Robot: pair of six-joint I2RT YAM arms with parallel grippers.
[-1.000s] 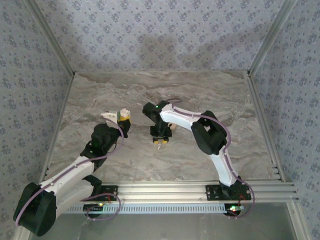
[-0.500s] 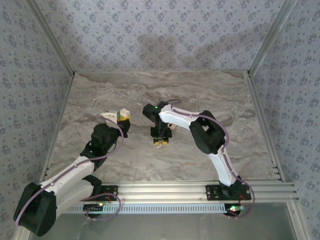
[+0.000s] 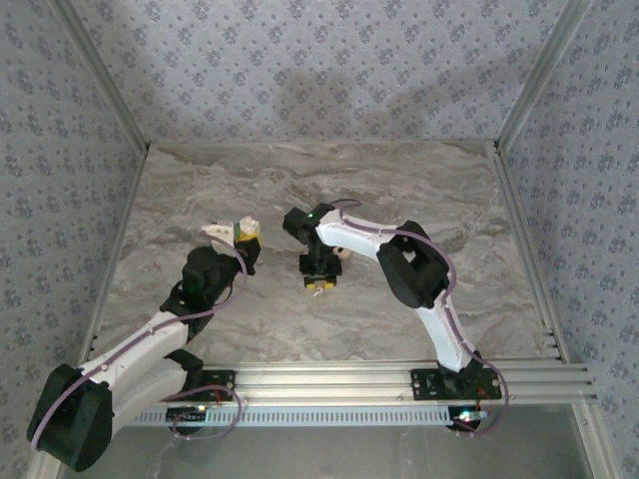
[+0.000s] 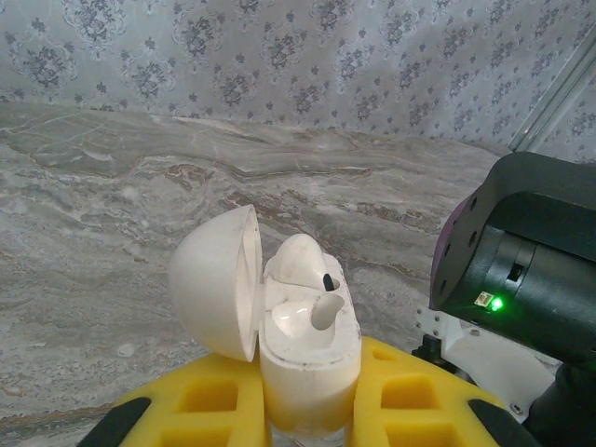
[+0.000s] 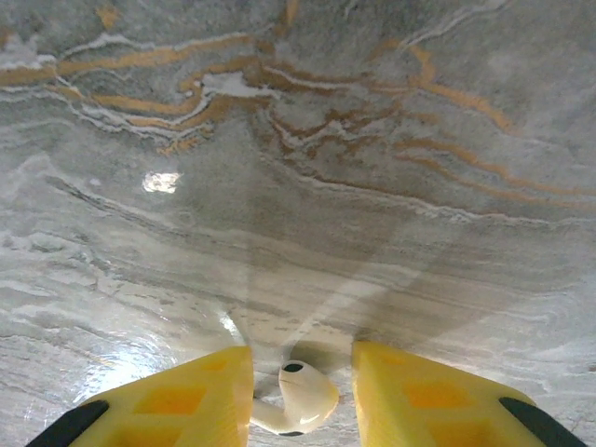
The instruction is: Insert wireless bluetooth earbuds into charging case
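I work in a small robot test cell, a lab set-up. My left arm [image 3: 150, 339] and right arm [image 3: 439, 319] are bolted side by side to a slotted aluminium rail [image 3: 329, 377] at the near edge of a counter [image 3: 419, 190] with a marble print. Aluminium posts [image 3: 105, 85] rise at the far corners and frame the walls [image 3: 319, 70]. All three walls wear one grey flowered pattern and close the counter in like a booth. Purple cables [image 3: 455, 289] run along my arms, and a small green light [image 3: 316, 212] glows on the right one.
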